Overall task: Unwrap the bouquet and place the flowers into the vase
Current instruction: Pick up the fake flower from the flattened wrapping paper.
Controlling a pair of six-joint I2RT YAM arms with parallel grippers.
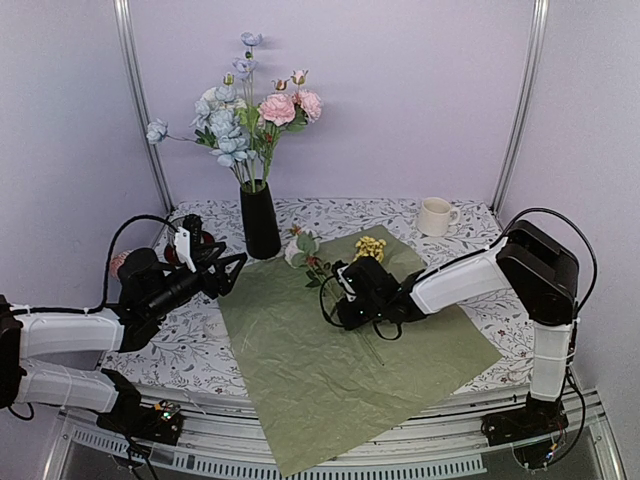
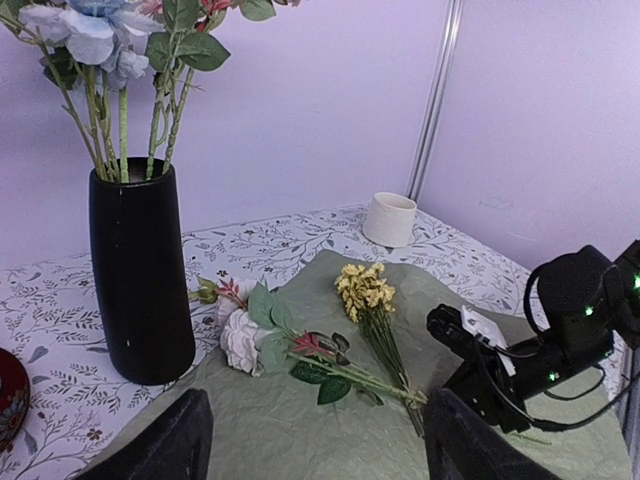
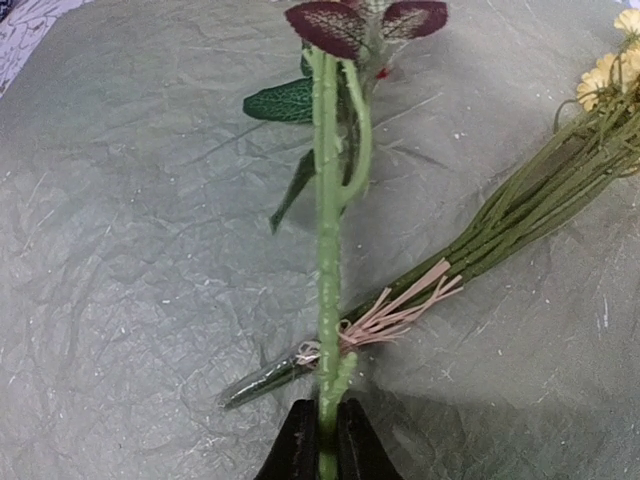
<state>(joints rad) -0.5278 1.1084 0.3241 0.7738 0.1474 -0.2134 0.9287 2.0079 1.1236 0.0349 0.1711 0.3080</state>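
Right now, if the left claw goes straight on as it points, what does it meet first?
Likely the white rose lying on the green paper; the vase stands off to its left. Depth is unclear.

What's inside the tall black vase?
Flowers stand in the vase: blue and pink blooms on green stems that go in at its mouth. The black wall hides the stems' lower ends and anything else inside.

vase (image 2: 140,280) matt black, smooth; wrap paper (image 3: 130,200) crinkled, matt olive; stem (image 3: 327,230) bumpy green plastic
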